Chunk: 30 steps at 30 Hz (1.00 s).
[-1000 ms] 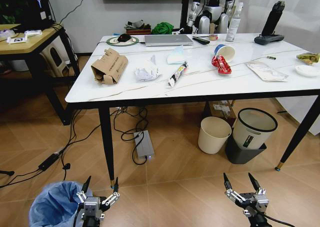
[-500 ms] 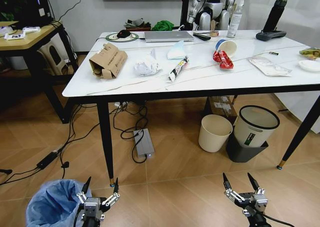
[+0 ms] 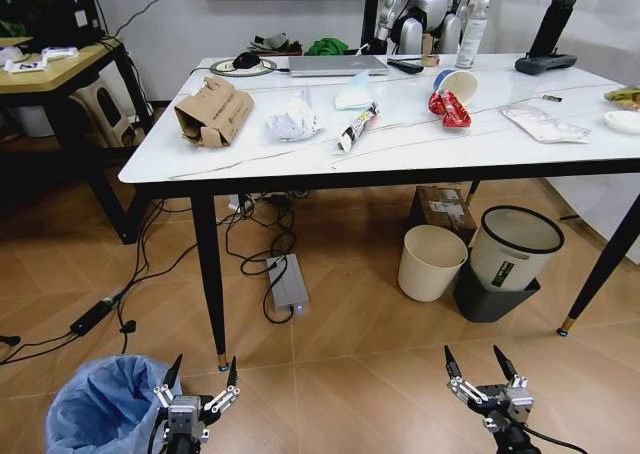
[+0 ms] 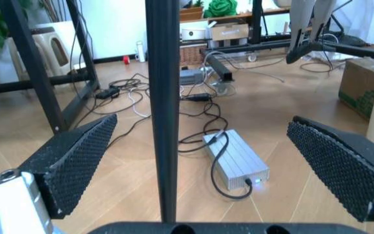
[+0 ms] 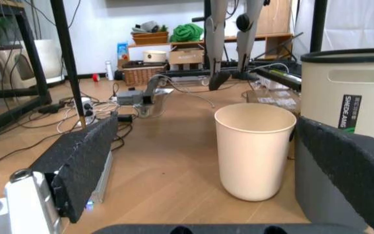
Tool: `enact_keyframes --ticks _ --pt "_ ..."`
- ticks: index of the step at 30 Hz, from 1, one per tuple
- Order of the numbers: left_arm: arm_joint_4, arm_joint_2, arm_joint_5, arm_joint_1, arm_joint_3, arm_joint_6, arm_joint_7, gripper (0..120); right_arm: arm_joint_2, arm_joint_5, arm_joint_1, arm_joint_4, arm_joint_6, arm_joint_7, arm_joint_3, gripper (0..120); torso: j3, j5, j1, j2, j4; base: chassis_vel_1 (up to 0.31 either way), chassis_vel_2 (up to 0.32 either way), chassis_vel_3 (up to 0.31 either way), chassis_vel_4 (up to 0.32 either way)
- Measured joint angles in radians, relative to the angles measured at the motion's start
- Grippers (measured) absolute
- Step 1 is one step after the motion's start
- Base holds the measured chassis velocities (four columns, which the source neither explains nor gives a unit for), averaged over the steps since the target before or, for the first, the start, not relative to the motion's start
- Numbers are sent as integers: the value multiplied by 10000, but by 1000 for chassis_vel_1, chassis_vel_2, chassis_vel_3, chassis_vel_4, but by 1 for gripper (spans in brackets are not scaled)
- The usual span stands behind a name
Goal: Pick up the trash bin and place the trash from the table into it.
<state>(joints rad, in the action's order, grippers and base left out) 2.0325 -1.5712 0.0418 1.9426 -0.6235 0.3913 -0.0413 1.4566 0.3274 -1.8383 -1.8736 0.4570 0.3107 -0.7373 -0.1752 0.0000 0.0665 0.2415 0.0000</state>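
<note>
The trash bin (image 3: 98, 410), lined with a crinkly light-blue bag, stands on the floor at my lower left. My left gripper (image 3: 205, 363) hovers open just right of it, apart from it. In the left wrist view the left gripper (image 4: 206, 161) frames a black table leg (image 4: 164, 107). My right gripper (image 3: 472, 354) hangs open and empty over bare floor. On the white table (image 3: 400, 152) lies the trash: a crushed cardboard box (image 3: 212, 111), crumpled paper (image 3: 293, 122), a red wrapper (image 3: 447, 109), a paper cup (image 3: 455, 82), a flat packet (image 3: 545, 124) and a plate (image 3: 625, 120).
A cream bin (image 3: 432, 262) and a black-rimmed white bin set in a grey one (image 3: 512, 259) stand under the table, ahead of my right gripper (image 5: 219, 180). A power brick (image 3: 288, 286) and loose cables lie near the table leg (image 3: 208, 279). A wooden desk (image 3: 60, 69) stands at the left.
The whole view has shifted, so the camera moved: table and bins sit slightly higher, the blue-lined bin a little more to the left. Both grippers stay open.
</note>
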Motion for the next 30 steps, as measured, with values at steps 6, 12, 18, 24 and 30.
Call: enact_keyframes --ticks 6,12,18,24,30 --pt "-46 -24 55 21 -9 36 8 100 -4 24 17 59 12 11 18 100 194 0 -43 -240 0 0 0 0 0" --pt "-218 -24 257 85 -325 430 118 100 -2 23 86 221 131 54 134 100 289 -2 -60 -349 -1 0 0 0 0" --pt "-160 78 -183 502 -740 632 191 100 73 5 225 445 202 69 326 100 288 -1 -59 -347 2 0 0 0 0" --pt "510 360 -678 893 -1373 -402 427 100 213 3 448 796 306 75 507 100 269 -1 -53 -319 0 0 0 0 0" --pt "964 631 -1773 874 -2380 -1952 998 100 220 25 727 1363 415 79 747 100 252 -1 -45 -297 0 0 0 0 0"
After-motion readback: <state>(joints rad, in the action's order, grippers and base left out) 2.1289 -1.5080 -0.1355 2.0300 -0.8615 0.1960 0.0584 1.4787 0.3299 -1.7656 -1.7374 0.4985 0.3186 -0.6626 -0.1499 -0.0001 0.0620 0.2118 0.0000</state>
